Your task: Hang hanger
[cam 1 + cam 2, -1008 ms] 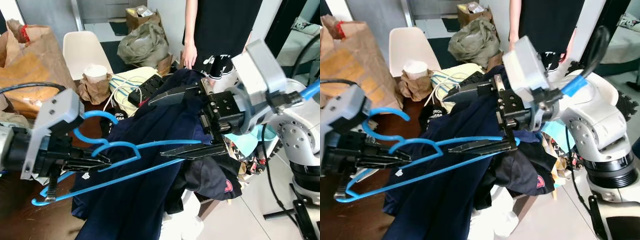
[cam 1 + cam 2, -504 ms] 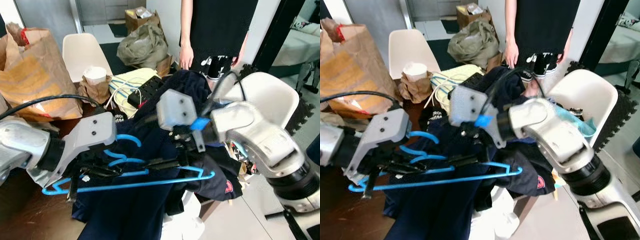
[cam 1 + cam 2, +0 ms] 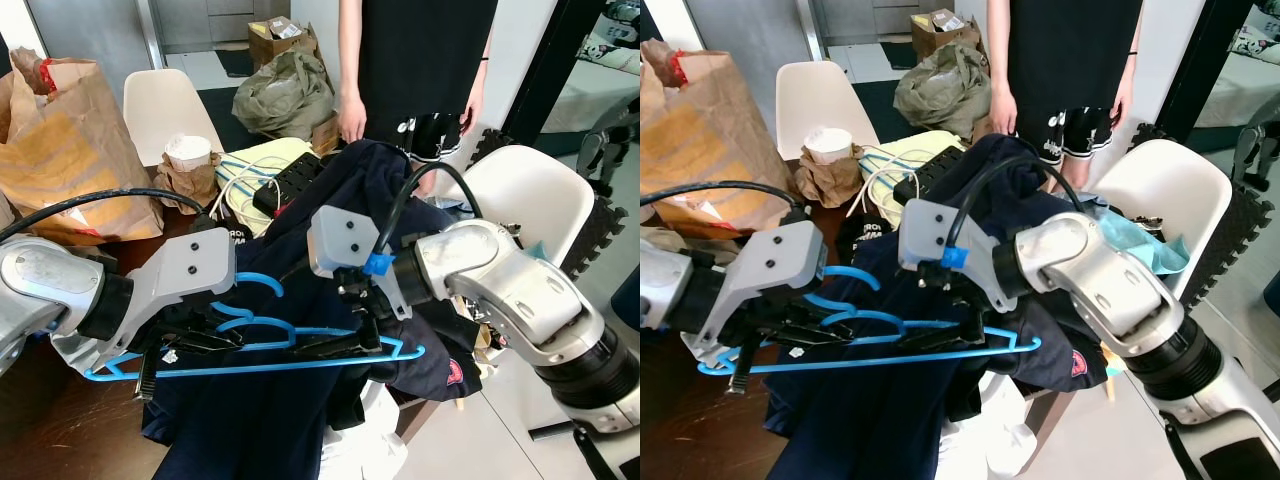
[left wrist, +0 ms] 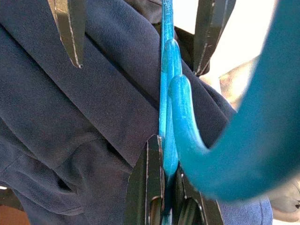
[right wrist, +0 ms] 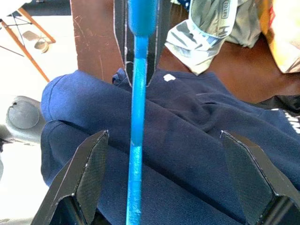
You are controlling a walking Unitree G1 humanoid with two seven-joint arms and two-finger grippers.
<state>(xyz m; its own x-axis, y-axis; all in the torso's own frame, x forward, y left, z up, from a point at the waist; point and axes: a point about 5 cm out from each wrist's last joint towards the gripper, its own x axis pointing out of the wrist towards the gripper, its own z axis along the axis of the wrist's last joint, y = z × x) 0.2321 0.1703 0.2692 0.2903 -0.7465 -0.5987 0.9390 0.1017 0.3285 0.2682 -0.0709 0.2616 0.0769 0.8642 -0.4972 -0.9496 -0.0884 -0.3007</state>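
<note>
Blue plastic hanger (image 3: 255, 350) held level above navy sweatshirt (image 3: 270, 400) heaped on dark wood bench (image 3: 50, 440). Left claw (image 3: 190, 345) clenched on hanger near hook end. Right claw (image 3: 345, 345) spread wide, fingers straddling hanger bar, not gripping. Judgement: hanger lifted, garment not yet on it, no rail in sight; hanging remains. Bench cluttered: brown paper bag (image 3: 60, 150), paper cup (image 3: 188, 152), power strip (image 3: 290, 180). White chairs (image 3: 530, 195), person (image 3: 420, 60) standing behind.

Left gripper (image 3: 215, 340) clamped, right gripper (image 3: 345, 335) spread.
</note>
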